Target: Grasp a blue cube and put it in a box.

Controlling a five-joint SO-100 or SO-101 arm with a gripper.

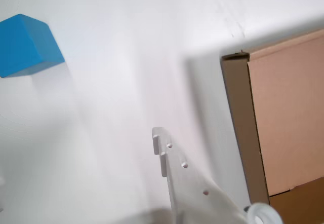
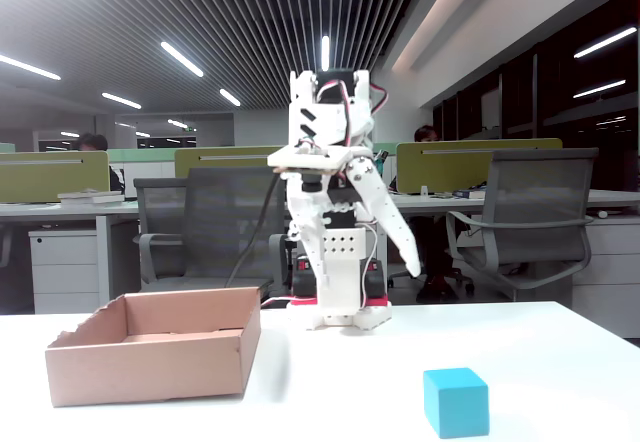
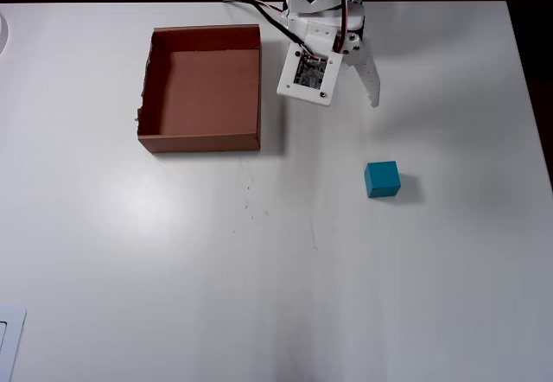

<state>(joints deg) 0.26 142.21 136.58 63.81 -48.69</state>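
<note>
White plastic arm [image 2: 335, 202] (seemingly 3D-printed), red-black cables, dotted screw holes.

1. The white arm [image 2: 330, 212] stands folded upright over its base at the table's far edge.
2. The claw [image 3: 367, 88] hangs over the table, pointing down and toward the right in the overhead view.
3. It holds nothing; one finger [image 1: 174, 168] shows in the wrist view.

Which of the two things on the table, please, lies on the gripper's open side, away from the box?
The blue cube: small, solid, alone on bare white table. The brown cardboard box sits across the gripper, beside the arm's base.
</note>
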